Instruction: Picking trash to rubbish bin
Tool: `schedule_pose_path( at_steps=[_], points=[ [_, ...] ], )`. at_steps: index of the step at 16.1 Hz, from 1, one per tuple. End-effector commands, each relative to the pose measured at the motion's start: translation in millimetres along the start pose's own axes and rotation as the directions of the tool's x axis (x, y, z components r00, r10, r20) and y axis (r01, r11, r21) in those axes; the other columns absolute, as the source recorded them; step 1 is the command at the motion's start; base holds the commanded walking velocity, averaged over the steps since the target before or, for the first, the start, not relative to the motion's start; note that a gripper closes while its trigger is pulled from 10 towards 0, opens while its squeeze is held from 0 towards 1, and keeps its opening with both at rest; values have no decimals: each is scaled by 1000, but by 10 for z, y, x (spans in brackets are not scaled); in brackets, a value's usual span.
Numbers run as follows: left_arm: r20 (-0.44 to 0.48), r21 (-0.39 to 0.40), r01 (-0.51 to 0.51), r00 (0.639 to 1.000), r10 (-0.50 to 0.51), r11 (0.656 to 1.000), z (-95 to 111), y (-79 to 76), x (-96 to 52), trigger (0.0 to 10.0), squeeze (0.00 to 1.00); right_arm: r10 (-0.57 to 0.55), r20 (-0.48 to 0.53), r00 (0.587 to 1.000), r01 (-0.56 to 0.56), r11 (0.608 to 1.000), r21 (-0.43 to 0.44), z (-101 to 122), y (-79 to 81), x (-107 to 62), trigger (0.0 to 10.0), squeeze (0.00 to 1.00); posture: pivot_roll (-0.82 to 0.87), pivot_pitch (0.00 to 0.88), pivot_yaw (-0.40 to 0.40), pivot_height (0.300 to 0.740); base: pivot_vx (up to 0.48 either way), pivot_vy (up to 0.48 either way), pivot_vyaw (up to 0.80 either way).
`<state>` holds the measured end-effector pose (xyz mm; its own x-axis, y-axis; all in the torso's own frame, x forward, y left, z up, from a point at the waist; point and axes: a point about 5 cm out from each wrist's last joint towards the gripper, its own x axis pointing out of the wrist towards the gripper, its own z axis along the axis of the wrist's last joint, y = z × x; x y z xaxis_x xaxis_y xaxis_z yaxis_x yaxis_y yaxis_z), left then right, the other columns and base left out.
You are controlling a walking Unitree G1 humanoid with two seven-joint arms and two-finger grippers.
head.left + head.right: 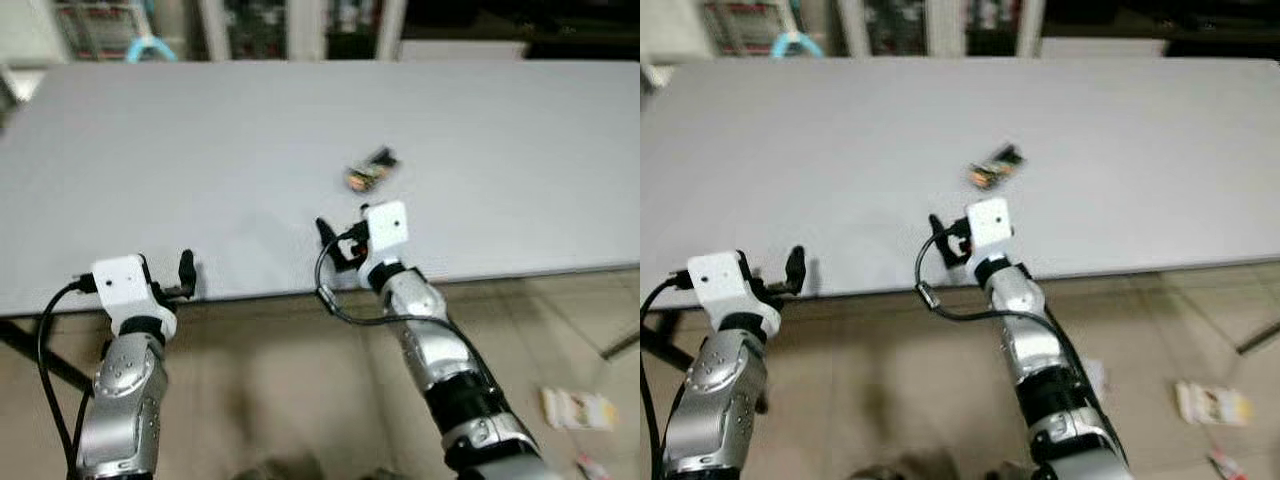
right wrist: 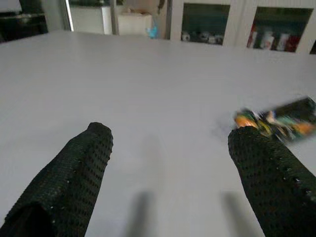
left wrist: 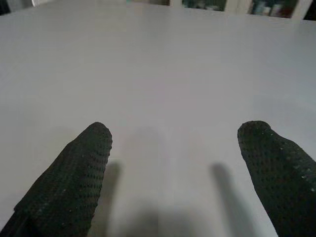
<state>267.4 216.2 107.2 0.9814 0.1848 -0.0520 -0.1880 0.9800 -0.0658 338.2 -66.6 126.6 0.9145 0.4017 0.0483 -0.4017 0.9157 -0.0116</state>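
Right tool (image 2: 168, 168) spread wide, low over the surface (image 1: 200, 150), the crumpled wrapper (image 1: 370, 170) lying just ahead, off toward one finger. Best to swing across, centre it, then pinch. Left tool (image 3: 177, 173) gapes too, over bare surface.

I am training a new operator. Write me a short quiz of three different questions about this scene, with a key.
1. True or false: the wrapper lies on the table.
2. Which gripper is nearer the wrapper? A) left gripper B) right gripper
3. Fill in: both grippers' fingers are ____.

Key: 1 true. 2 B. 3 open.
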Motion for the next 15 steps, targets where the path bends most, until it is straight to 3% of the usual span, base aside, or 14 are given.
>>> schedule_pose_path(
  at_steps=[1,15],
  points=[
    [-4,7,24,1000,-24,1000,1,-77,3,10000,0,-28,-1,1000,28,1000,5,12,-98,-19,10000,0,15,100,-18,740,454,0,0],
    [-2,5,17,1000,-17,1000,18,-87,27,10000,0,-30,-1,1000,30,999,23,20,-103,-23,10000,0,12,101,-19,740,0,0,0]
  ],
)
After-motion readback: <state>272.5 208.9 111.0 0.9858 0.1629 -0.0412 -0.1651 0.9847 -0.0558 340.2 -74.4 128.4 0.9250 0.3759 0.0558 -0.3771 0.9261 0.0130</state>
